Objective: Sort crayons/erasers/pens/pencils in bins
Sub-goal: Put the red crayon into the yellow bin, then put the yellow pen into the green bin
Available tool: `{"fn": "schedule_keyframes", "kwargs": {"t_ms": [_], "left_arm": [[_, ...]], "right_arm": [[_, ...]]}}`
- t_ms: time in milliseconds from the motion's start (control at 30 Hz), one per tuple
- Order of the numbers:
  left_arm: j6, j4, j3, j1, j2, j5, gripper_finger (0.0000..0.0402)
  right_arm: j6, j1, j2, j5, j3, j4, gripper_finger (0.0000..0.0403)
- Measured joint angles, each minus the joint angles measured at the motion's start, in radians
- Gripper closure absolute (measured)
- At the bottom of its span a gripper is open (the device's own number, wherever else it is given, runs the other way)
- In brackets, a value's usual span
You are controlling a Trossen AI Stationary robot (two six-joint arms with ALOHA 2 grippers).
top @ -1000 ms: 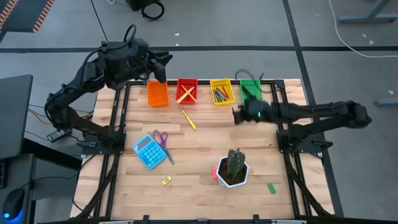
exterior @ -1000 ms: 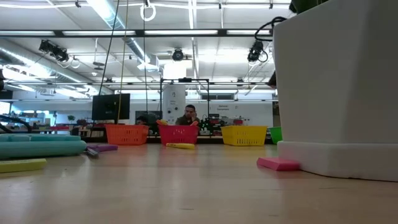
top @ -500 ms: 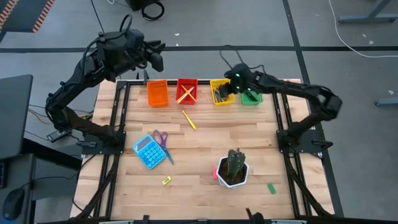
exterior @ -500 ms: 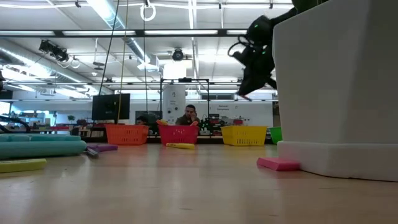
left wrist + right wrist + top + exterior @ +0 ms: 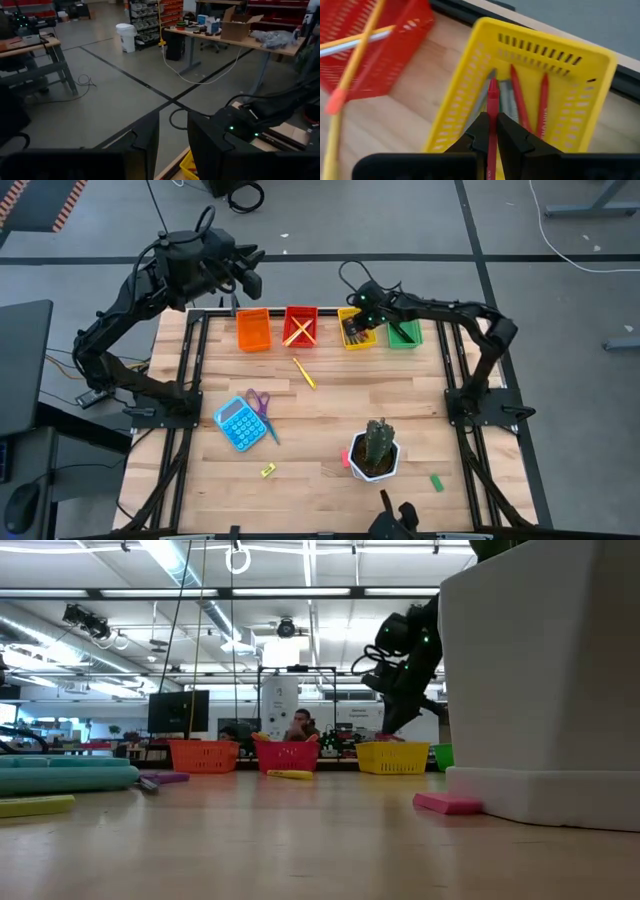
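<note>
The right gripper (image 5: 491, 131), arm stretched across the bench, pinches a red crayon (image 5: 492, 125) point-forward over the yellow bin (image 5: 580, 131). Its label print seems too blurred to read. The left gripper (image 5: 247, 268) waits raised behind the orange bin (image 5: 252, 330), half-parted, empty.

The high view looks straight down on the yellow bin (image 5: 355, 328); the low view faces it level from the table's far end. The right wrist camera hangs close above it, while the left wrist camera looks past its corner into the room.

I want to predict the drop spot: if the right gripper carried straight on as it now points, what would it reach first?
Probably the yellow bin: the right gripper, holding a red crayon, points into it.
</note>
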Motion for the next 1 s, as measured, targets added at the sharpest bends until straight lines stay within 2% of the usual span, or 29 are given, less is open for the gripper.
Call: {"fn": "schedule_keyframes", "kwargs": {"t_ms": [267, 700, 833, 1000], "left_arm": [[0.053, 0.008, 0.0, 0.006, 0.008, 0.0, 0.0294], [0.018, 0.002, 0.0, 0.017, 0.009, 0.001, 0.0294], [0.002, 0.0, 0.0, 0.017, 0.009, 0.001, 0.0294], [-0.092, -0.026, 0.0, 0.014, 0.009, 0.001, 0.0294]], "right_arm": [[0.0, -0.047, 0.056, 0.026, -0.001, 0.013, 0.037], [0.012, -0.051, 0.084, 0.04, -0.002, 0.05, 0.0368], [0.005, -0.043, 0.084, 0.036, -0.002, 0.05, 0.0347], [-0.023, -0.038, 0.084, 0.052, -0.002, 0.049, 0.0316]]}}
